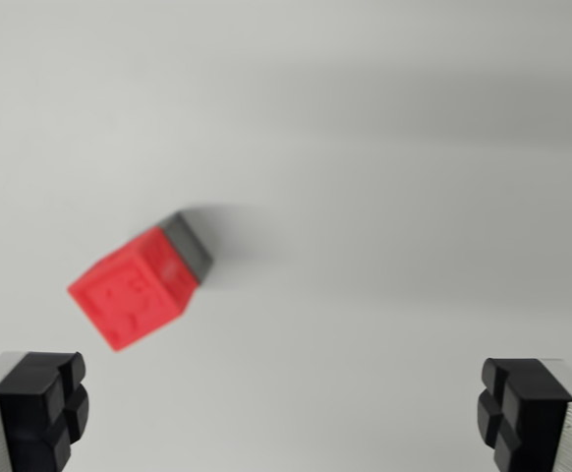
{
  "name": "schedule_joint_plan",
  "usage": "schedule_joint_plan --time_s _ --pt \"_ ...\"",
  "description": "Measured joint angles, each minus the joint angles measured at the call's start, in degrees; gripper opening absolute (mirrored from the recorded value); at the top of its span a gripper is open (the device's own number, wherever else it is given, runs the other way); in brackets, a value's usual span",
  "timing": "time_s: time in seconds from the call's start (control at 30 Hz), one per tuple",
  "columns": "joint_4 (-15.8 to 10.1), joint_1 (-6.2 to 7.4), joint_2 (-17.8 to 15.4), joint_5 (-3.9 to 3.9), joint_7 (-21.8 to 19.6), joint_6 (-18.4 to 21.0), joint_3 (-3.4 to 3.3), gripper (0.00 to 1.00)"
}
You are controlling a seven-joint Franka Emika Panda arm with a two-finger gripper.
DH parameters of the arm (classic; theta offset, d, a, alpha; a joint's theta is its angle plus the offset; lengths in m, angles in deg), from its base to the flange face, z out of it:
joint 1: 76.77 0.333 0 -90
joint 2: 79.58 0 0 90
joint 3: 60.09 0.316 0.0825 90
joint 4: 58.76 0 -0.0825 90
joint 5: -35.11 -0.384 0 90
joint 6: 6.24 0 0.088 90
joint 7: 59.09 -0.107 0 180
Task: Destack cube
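setting: lab-like test setup, not certain | evidence: plain pale grey bench (384,118) seen across the whole frame, bare and evenly lit | background: nothing beyond the bench surface is shown

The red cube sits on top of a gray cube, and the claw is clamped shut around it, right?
Not quite. The red cube does sit on a gray cube, but the claw is not clamped around it. The wrist view shows its two black fingertips spread wide apart at the bottom corners, open and empty, with the red cube lying beyond them, untouched.
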Motion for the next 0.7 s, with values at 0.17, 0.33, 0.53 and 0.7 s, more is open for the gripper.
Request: schedule_joint_plan --time_s 0.17,0.33,0.53,0.7 --pt "0.0 0.00 0.0 0.00 0.0 0.0 0.00 1.00" --pt "0.0 0.00 0.0 0.00 0.0 0.0 0.00 1.00" --pt "-0.2 0.06 0.0 0.00 0.2 0.0 0.03 1.00" --pt "-0.9 0.27 0.0 0.00 0.8 -0.6 0.19 1.00"
